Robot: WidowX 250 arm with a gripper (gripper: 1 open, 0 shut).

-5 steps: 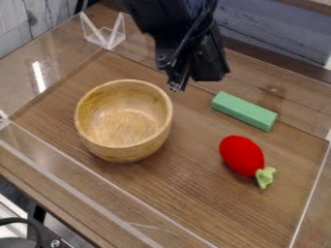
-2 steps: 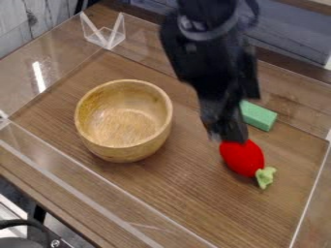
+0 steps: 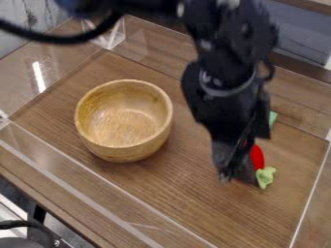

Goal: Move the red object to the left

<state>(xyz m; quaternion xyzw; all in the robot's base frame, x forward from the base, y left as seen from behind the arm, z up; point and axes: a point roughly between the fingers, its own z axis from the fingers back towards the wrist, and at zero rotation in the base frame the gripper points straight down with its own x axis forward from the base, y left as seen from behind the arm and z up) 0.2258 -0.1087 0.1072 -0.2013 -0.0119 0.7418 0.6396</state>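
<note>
The red object [image 3: 257, 156] lies in the lower right of the frame on the wooden table [image 3: 142, 194], mostly hidden behind the gripper [image 3: 234, 167]; only a sliver of matte red and its green tip show just right of the black fingers. It looks like a small fabric toy fruit: probably light, and soft enough to give in a pinch, so the safest hold would be across its widest middle rather than on the tapering leafy end. The arm comes in from the top of the frame, and the hand points steeply down, its tips almost at the table and right at the fruit. The jaws read as spread wide, with nothing clamped yet, though blur hides the fingers' exact placement. The bowl [image 3: 124, 119] sits well apart at left, and a green block [image 3: 270, 118] peeks out behind the arm.
</note>
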